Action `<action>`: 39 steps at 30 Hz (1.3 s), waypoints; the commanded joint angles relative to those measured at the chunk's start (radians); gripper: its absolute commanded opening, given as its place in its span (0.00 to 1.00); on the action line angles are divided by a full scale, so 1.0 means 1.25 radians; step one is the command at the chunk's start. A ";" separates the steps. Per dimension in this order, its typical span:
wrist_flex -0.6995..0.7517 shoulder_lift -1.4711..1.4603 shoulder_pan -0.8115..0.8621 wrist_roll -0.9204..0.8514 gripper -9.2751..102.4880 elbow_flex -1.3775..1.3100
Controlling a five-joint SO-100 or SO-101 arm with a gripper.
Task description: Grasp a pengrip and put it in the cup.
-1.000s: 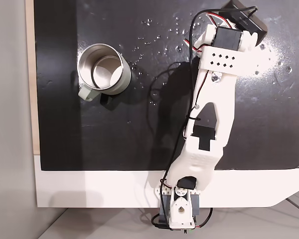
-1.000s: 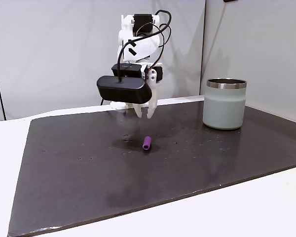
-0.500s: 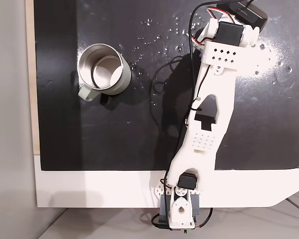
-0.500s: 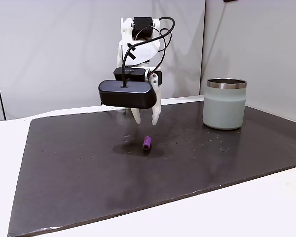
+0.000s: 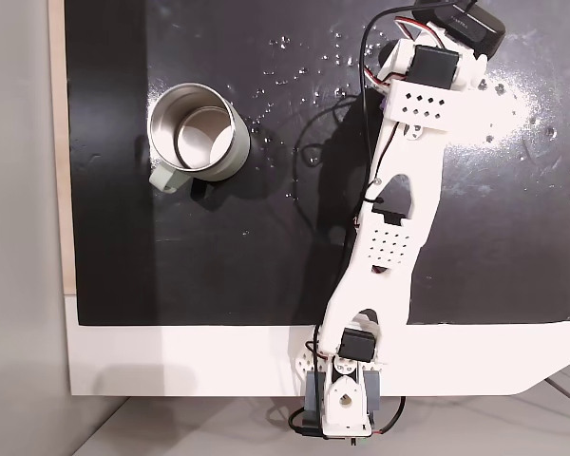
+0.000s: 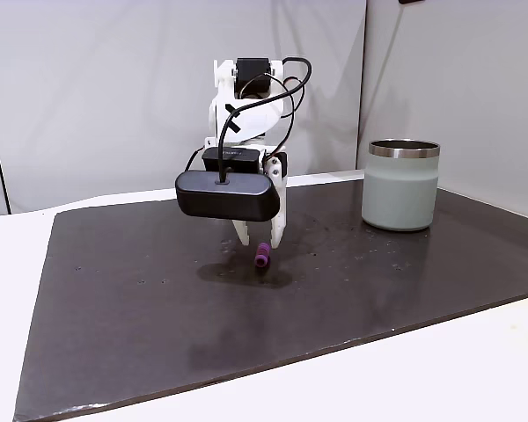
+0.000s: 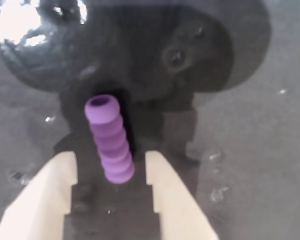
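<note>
Arm has lowered since the earlier frames, bringing the hand point(image 6: 260, 243) down over the pengrip point(image 6: 262, 257) on the dark surface point(image 6: 405, 281), well apart from the cup point(image 6: 401, 185). Wrist view shows the pengrip point(image 7: 110, 139) lying between the fingertips point(image 7: 65, 167); hand is apart, holding nothing

One pengrip point(image 7: 110, 139), one cup point(image 6: 401, 185), one black mat point(image 6: 158, 316) and one white arm point(image 5: 404, 218).
</note>
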 commanded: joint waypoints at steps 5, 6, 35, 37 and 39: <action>0.001 -0.044 -0.012 -0.006 0.19 -0.090; 0.000 -0.052 -0.013 -0.006 0.19 -0.094; 0.027 0.291 -0.082 0.086 0.08 0.121; 0.028 0.363 -0.102 0.101 0.08 0.183; 0.029 0.427 -0.123 0.119 0.08 0.238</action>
